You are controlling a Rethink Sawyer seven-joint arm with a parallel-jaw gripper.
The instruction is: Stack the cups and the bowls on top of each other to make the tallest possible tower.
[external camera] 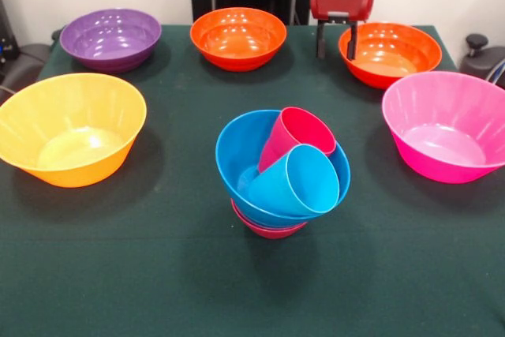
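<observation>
Leaning in glossy blue bowl point(237, 151): smooth red cup point(296, 136) & blue cup point(296, 181); tool point(336, 43) released.

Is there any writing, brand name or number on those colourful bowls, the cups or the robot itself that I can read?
None can be read.
Bowls, such as the purple bowl, the pink bowl and the yellow-orange bowl: plain, no print.
Red cup and light blue cup: plain, no print.
Gripper and its red housing: no label shows.
Green table cover: unmarked.
</observation>
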